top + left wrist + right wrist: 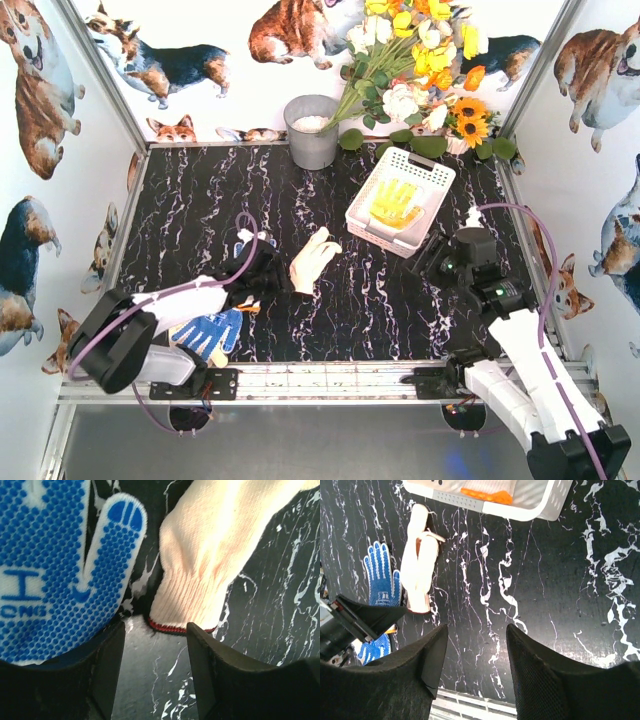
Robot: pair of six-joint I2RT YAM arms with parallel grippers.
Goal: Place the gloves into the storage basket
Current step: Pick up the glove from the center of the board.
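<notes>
Glove count: four that I can make out. One yellow glove [397,205] is lying in the white basket [432,175] at the far right of the table [350,320]. One cream glove [313,262] sits mid-table. One blue dotted glove [382,577] is just beside the cream one, and a second blue glove [212,335] is down near the left arm's base. There's also one grey bucket [312,140] and one bunch of flowers [415,60] at the back.

The cream glove lies on a diagonal, with its fingers aimed far-right toward the basket and its red-trimmed cuff toward the near left. Can't tell which way the yellow one points.

The left claw [155,635] is spread, with the cream cuff right at its tips and not pinched. The right claw [476,645] is spread too, over bare table near the basket.
</notes>
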